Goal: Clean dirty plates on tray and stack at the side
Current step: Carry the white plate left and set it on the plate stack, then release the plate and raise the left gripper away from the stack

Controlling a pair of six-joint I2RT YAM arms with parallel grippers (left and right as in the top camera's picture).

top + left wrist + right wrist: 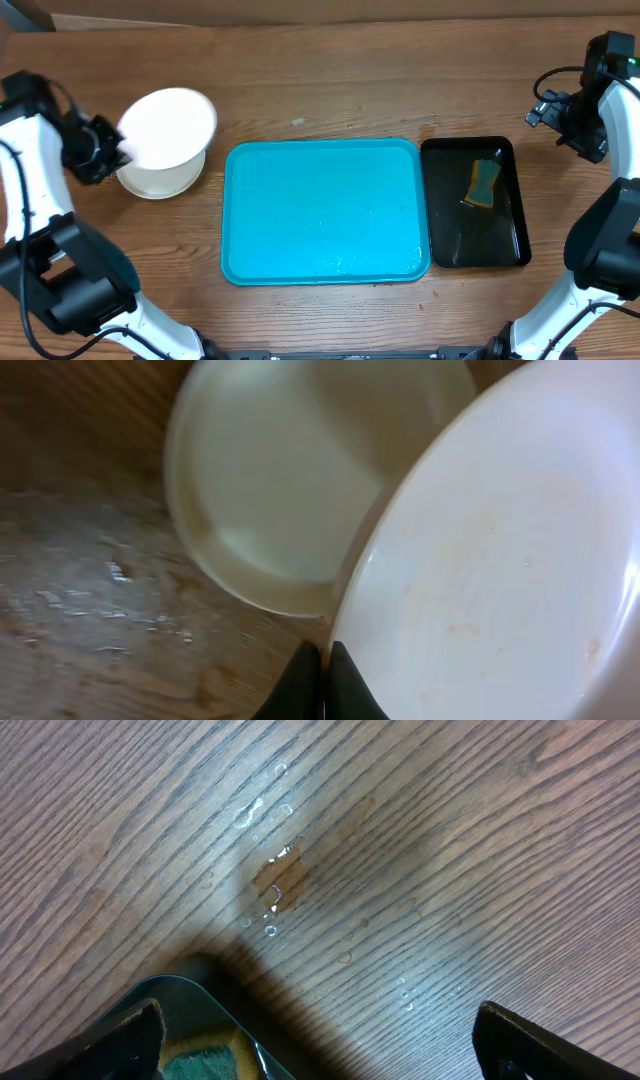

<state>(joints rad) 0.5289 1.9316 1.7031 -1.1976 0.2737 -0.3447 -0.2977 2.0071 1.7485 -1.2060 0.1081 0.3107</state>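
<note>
The turquoise tray [325,150] lies in the middle of the wooden counter [330,90], its long side running 9 to 3 o'clock. At the tray's 9 o'clock, just beside it on the bare counter, lies a pale yellow-green plate [160,182]. A white plate [172,125] is tilted over that plate's 12 o'clock half.

The left end effector [118,150] is clenched on the white plate's rim at about the plate's 8 o'clock. In the left wrist view its dark fingertips [322,675] are pressed together on that rim. The white plate [500,580] shows faint reddish specks, and the pale yellow-green plate [290,470] lies below it. Whether the two plates touch cannot be told.

At the tray's 3 o'clock, almost against it, sits a narrow black tray [500,245]. A yellow-and-green sponge [484,184] lies in the half of it toward 12 o'clock.

The right end effector [565,115] hovers off the black tray's 1 o'clock corner. In the right wrist view it [320,1045] is released, with its fingers spread wide and nothing between them. Below it are wet wood with small water drops [270,895] and a corner of the black tray [190,992].
</note>
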